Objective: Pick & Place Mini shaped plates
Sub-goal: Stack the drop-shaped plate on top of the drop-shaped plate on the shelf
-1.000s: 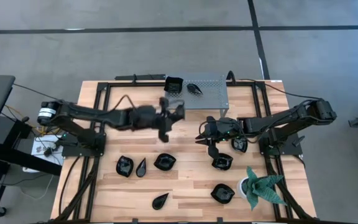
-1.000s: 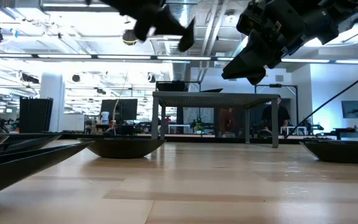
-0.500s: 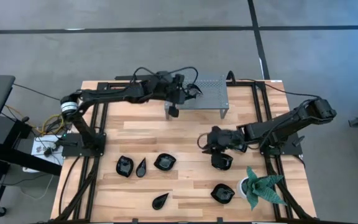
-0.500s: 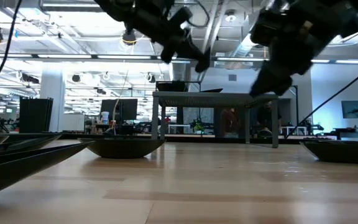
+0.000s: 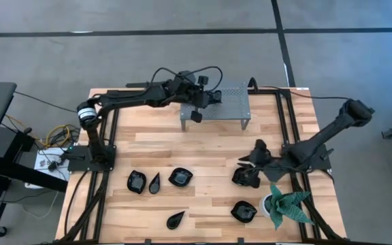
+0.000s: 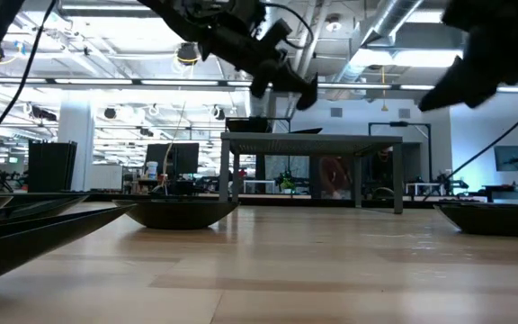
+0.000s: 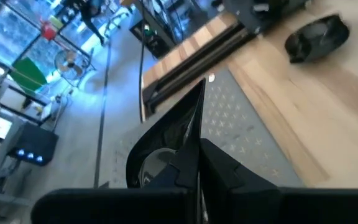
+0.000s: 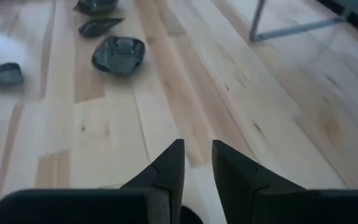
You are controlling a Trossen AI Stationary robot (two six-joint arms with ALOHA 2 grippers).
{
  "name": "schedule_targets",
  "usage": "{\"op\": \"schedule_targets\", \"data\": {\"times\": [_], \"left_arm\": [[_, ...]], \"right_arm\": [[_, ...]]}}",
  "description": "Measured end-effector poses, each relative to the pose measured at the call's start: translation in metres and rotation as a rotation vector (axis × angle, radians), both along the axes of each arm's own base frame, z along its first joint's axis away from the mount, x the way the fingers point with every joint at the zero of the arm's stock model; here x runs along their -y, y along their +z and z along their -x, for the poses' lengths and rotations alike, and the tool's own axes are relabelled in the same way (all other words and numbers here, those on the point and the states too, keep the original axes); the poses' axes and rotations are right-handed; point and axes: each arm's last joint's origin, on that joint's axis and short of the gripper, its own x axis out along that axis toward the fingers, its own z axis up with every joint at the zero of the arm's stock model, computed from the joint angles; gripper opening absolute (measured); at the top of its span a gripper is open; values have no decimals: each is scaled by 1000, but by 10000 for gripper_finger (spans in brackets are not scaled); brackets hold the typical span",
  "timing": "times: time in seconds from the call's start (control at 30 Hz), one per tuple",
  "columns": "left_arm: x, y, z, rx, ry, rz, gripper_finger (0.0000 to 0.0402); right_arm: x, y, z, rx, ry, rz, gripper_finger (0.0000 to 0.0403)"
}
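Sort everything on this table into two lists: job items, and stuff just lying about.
Job:
- plates loose on the wood
- held plate, in the shut left gripper above the shelf
- right gripper, open, low over the wood
- shelf, grey and perforated

Lying about:
- plant, green and spiky

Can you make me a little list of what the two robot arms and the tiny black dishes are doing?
Left gripper: shut on a glossy black mini plate, above the grey perforated metal shelf
Right gripper: open, empty, low over the wooden table
Plates on the wood: six in the high view, such as a teardrop one
Green spiky plant: front right corner
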Motion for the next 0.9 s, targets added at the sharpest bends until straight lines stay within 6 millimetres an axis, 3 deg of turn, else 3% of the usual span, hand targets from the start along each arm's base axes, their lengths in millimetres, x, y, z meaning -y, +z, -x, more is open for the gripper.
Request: {"op": "schedule_targets", "data": {"times": [0.23, 0.53, 0.9], "left_arm": [[-8, -9, -1, -23, 107, 24, 8], [-18, -16, 1, -42, 188, 55, 8], [-14, -19, -2, -36, 203, 111, 9]], "right_arm": [[12, -8, 19, 71, -75, -89, 77], [12, -5, 19, 96, -62, -103, 77], [11, -5, 19, 87, -46, -109, 77]]}}
